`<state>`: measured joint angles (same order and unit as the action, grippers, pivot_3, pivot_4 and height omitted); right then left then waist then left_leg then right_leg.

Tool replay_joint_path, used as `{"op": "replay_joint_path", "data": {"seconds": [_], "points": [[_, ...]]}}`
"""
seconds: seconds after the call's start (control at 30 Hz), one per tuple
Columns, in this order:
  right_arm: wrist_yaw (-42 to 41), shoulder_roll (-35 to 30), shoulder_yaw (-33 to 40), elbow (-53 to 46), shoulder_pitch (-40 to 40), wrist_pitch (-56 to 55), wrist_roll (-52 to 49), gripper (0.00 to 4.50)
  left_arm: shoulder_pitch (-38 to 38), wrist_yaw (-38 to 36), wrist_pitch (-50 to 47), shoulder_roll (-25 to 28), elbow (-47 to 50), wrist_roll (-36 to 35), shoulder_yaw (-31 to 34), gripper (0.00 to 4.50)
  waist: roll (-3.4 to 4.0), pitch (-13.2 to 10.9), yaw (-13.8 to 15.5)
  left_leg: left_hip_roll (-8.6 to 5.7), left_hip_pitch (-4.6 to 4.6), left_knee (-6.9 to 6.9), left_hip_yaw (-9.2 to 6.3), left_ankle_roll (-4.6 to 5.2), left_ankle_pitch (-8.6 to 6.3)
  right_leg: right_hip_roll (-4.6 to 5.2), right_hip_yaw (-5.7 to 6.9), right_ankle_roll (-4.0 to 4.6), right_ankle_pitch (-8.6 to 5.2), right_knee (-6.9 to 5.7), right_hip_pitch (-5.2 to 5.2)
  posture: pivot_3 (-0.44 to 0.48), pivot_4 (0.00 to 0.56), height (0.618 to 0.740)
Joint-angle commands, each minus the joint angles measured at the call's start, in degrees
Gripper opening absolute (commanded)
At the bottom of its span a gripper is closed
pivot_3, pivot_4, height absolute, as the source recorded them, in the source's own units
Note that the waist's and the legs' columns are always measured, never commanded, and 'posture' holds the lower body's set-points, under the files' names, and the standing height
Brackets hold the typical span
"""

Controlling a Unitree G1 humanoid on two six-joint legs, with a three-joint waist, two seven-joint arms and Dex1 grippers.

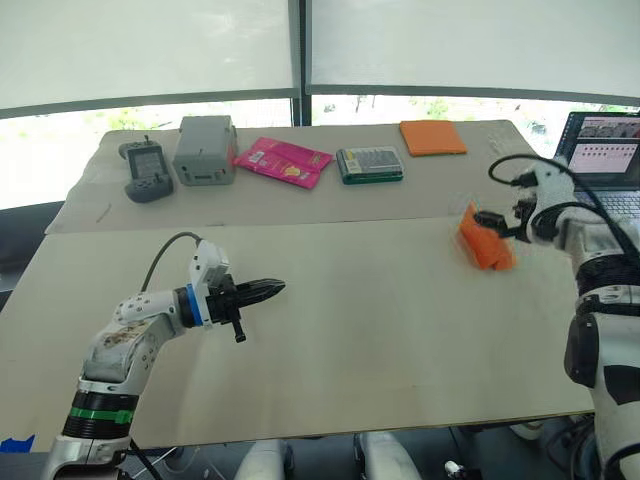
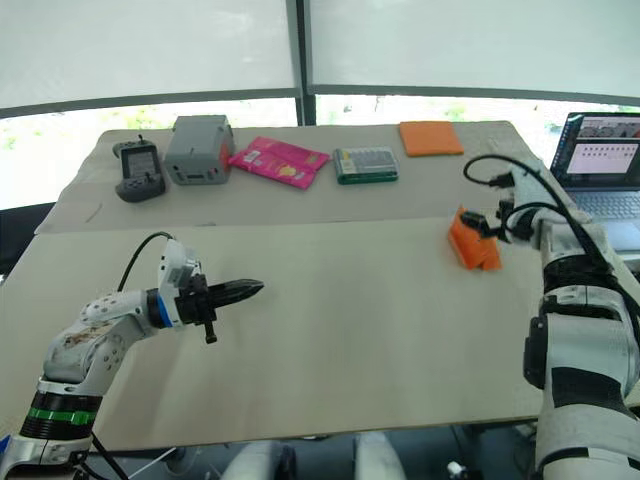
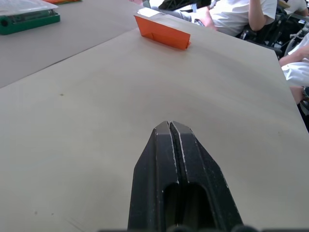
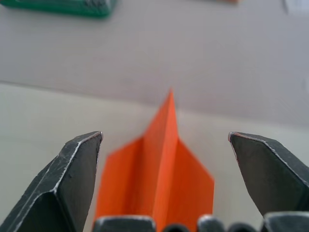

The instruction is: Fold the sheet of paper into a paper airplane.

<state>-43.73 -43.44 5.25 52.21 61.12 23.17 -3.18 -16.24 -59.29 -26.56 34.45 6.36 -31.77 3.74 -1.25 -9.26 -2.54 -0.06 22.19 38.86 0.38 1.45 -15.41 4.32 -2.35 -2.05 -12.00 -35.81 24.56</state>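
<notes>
Head cam: left hand [image 1: 272, 289] hovers over the bare near-left part of the counter [image 1: 380, 340], fingers pressed together, holding nothing. Right hand [image 1: 492, 221] is at the right side of the counter, right at the paper airplane [image 1: 484, 243]. The airplane is a folded orange wedge lying on the counter's right half, near the seam between the two counter sections. Whether the right hand touches it can't be made out from here.

Back row on the far counter section, left to right: dark handheld controller [image 1: 146, 170], grey box [image 1: 205, 149], pink packet [image 1: 283, 161], green-edged case [image 1: 369, 164], orange pad [image 1: 432, 137]. Laptop [image 1: 606, 160] sits open at the right edge, beyond the right arm.

Left wrist cam: the left hand's two fingers [image 3: 193, 188] meet tip to tip, nothing between them, over bare counter. The airplane [image 3: 162, 33] is well apart from them, across the counter, with its raised fold standing up. Green-edged case [image 3: 28, 15] in the corner. People seated [image 3: 241, 14] past the counter edge.

Right wrist cam: right hand [image 4: 165, 137] fingers spread wide, one on each side of the airplane [image 4: 159, 179], neither pad touching it. The airplane's central ridge runs between the fingers, nose pointing away from the wrist toward the seam, wings flaring out to both sides. Green-edged case [image 4: 63, 7] is farther off.
</notes>
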Motion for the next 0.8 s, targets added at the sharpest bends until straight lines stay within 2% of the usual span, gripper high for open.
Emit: {"op": "replay_joint_path", "data": {"seconds": [0.03, 0.17, 0.27, 0.37, 0.47, 0.6, 0.7, 0.8], "points": [[-14.33, -1.16, 0.76, -27.17, -9.28, 4.67, -10.72, 4.47, -1.57, 0.99, -0.55, 0.66, -0.18, -1.29, 2.66, 0.0, 0.0, 0.0, 0.25, 0.03, 0.03, -0.01, -0.1, 0.0, 0.0, -0.03, 0.08, 0.0, 0.0, -0.01, 0.0, 0.0, 0.15, 0.74], [-18.05, -1.24, 2.6, -51.46, -24.37, 10.35, -19.93, 4.5, -1.91, 1.97, -3.81, 1.54, -0.27, -2.29, 3.93, 1.2, -0.01, 0.0, 0.81, 0.06, 0.09, 0.03, -0.23, 0.01, -0.01, -0.01, 0.19, 0.0, 0.0, -0.06, -0.05, 0.0, 0.15, 0.74], [-15.03, 1.24, 3.99, -64.07, -34.19, 11.65, -23.86, 4.5, -0.57, 3.5, -4.45, 1.92, 1.12, -2.63, 5.47, 2.22, -0.02, -0.01, 1.64, -0.01, 0.11, 0.12, -0.21, 0.02, -0.01, 0.1, 0.16, -0.04, 0.01, -0.03, -0.08, 0.0, 0.15, 0.74], [-11.36, 4.09, 3.88, -71.73, -42.65, 10.94, -24.69, 4.5, 2.23, 5.94, -3.54, 2.93, 3.32, 0.01, 5.8, 3.2, -0.04, -0.02, 1.8, -0.03, 0.08, 0.24, -0.18, 0.02, -0.01, 0.12, 0.11, -0.09, 0.04, 0.07, -0.11, 0.0, 0.15, 0.74], [-9.56, 5.13, 2.4, -74.78, -50.19, 8.36, -22.47, 4.5, 5.64, 8.9, -2.55, 2.82, 5.38, 2.11, 6.24, 4.19, -0.04, -0.02, 2.03, -0.03, -0.04, 0.25, -0.17, 0.01, -0.01, 0.1, 0.09, -0.09, 0.03, 0.11, -0.18, 0.0, 0.15, 0.74], [-7.33, 6.11, 0.3, -74.12, -57.85, 3.21, -18.46, 4.5, 11.52, 12.48, -1.78, 2.1, 9.07, 4.73, 5.76, 4.19, -0.05, -0.03, 1.91, -0.02, -0.1, 0.24, -0.13, 0.01, -0.01, 0.08, 0.07, -0.08, 0.02, 0.1, -0.2, 0.0, 0.15, 0.74], [-5.77, 6.82, -0.49, -72.52, -59.57, 0.02, -16.33, 4.5, 13.47, 16.06, -0.41, 0.91, 9.16, 7.28, 5.72, 4.19, -0.06, -0.03, 1.86, -0.02, -0.15, 0.24, -0.11, 0.0, 0.0, 0.06, 0.05, -0.08, 0.01, 0.08, -0.2, 0.0, 0.15, 0.74], [-4.44, 7.71, -0.87, -71.75, -59.65, -1.33, -15.73, 4.5, 14.25, 16.71, 0.47, 0.15, 9.22, 7.03, 6.49, 4.19, -0.07, -0.04, 1.8, -0.02, -0.23, 0.25, -0.07, -0.01, 0.01, 0.04, 0.02, -0.07, 0.01, 0.04, -0.23, 0.0, 0.15, 0.74]]}}
